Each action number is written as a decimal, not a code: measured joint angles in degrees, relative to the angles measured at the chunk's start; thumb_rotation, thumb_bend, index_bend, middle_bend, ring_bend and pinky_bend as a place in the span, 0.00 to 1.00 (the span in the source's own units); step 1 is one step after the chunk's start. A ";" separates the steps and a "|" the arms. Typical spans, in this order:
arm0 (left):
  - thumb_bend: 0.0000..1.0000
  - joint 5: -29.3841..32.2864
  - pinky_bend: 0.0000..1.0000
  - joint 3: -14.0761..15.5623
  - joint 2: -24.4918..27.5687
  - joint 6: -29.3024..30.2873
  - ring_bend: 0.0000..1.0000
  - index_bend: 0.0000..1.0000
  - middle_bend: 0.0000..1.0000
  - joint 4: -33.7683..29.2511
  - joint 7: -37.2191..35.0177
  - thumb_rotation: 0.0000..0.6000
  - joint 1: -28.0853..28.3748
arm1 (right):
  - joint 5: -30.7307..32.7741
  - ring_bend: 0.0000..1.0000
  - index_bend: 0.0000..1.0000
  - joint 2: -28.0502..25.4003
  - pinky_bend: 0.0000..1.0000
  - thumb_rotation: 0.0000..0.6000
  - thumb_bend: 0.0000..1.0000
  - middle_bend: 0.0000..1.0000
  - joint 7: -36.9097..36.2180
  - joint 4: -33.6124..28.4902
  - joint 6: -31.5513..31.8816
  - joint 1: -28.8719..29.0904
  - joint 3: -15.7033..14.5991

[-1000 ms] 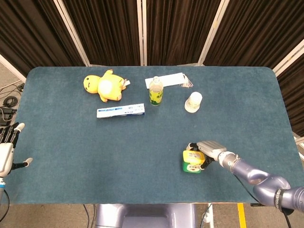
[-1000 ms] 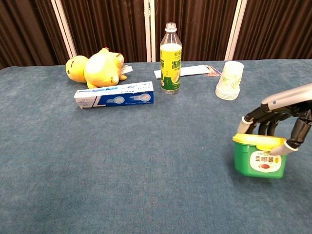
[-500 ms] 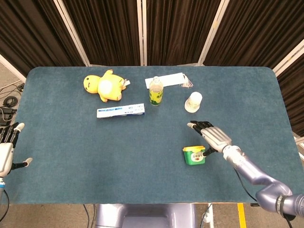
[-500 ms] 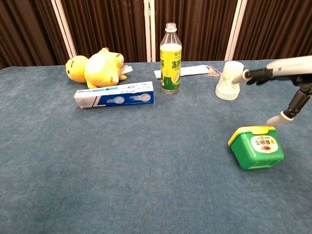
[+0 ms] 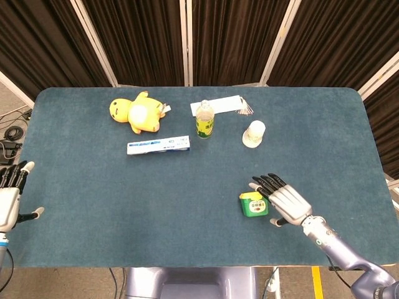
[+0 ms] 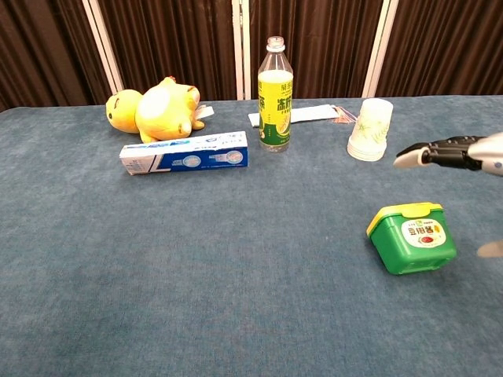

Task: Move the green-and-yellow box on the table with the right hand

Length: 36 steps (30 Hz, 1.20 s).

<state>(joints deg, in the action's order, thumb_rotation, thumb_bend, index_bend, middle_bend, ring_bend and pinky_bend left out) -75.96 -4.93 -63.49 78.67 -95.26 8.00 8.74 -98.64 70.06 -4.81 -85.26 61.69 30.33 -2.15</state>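
Observation:
The green box with a yellow lid (image 5: 253,205) (image 6: 412,236) sits on the blue table (image 5: 93,187), right of centre and towards the front, tilted onto one side. My right hand (image 5: 283,200) (image 6: 456,153) hovers just to its right with fingers spread and nothing in it, apart from the box. At the far left edge of the head view my left hand (image 5: 9,196) rests open, off the table's side. The chest view does not show the left hand.
A yellow plush toy (image 5: 138,112), a toothpaste box (image 5: 158,145), a green-labelled bottle (image 5: 204,119), a stack of paper cups (image 5: 254,134) and a flat white packet (image 5: 217,104) lie across the far half of the table.
My right hand let go of the box, rose, and has drawn back to the right. The box now rests tilted on the table. The left hand has barely moved.

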 measured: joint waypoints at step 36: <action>0.00 0.49 0.00 0.00 0.20 -0.32 0.00 0.00 0.00 0.11 -0.57 1.00 0.08 | -5.01 0.41 0.42 21.02 0.34 1.00 0.54 0.47 -6.88 26.90 12.91 -1.97 -1.34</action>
<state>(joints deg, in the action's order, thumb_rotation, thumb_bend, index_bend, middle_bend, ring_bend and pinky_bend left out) -75.47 -4.93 -63.29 78.34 -95.14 7.43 8.82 -103.65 91.08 -11.69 -58.36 74.60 28.35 -3.48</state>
